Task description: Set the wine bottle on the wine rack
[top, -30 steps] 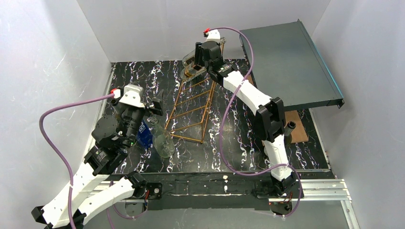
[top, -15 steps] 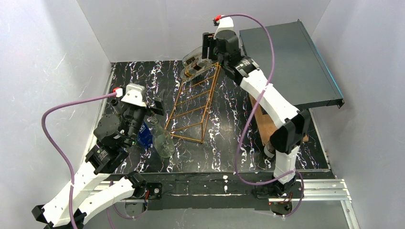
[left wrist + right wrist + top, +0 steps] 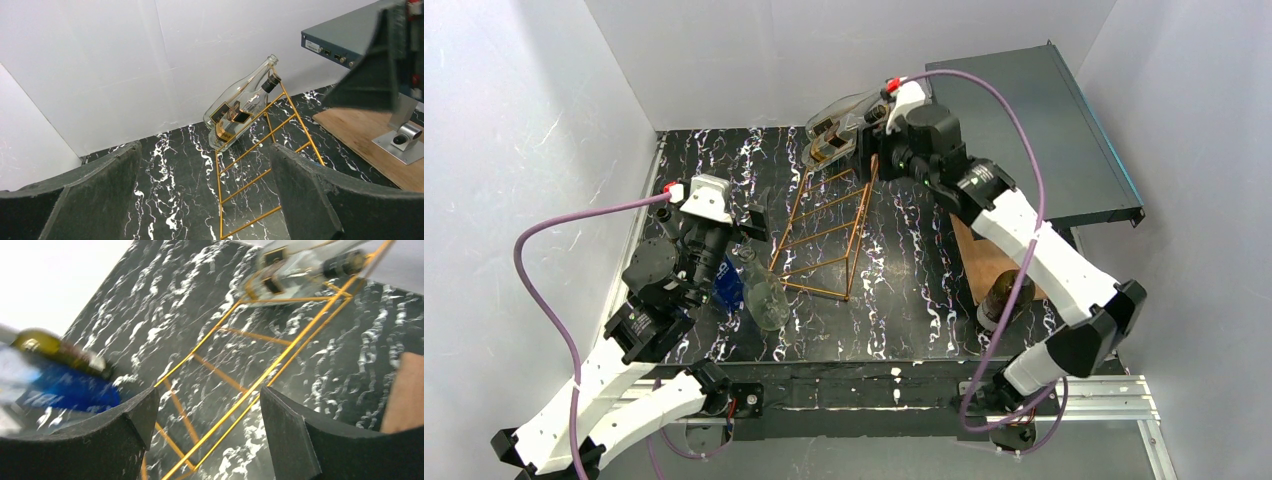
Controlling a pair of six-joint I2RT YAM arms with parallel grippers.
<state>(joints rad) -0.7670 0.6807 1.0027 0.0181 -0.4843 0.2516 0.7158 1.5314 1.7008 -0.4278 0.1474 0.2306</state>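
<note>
So the wine rack (image 3: pixel 822 237) has two bottles on it: the wine bottle (image 3: pixel 240 107) sits across its far end, tilted, with the neck pointing up toward the dark flat box (image 3: pixel 1034 130), and another lies beside it. The other rungs hold nothing.

The rack is thin copper-gold wire, ladder-like, and stands on a glossy black surface (image 3: pixel 904 280) with white marble veins. The bottle is clear glass with a dark-and-gold label. There's something dark near its neck, and I can't tell what it is.

The right gripper (image 3: pixel 862 158) hangs just beside the bottle's neck end. Its fingers are spread wide with nothing between them, and its wrist view looks straight through the gap at the rack. The left gripper (image 3: pixel 752 218) is also wide apart and empty, up over the near-left side. Below it, a third clear glass bottle (image 3: pixel 764 298) lies right beside a blue-labelled one (image 3: pixel 727 283). A wooden board (image 3: pixel 979 262) lies by the box.

Compared with a second ago, the right gripper was down over the bottle and has now pulled up and back toward the near side. That arm's elbow has swung way down toward the near right corner. The left arm has barely budged, and the bottle is in the same spot.
</note>
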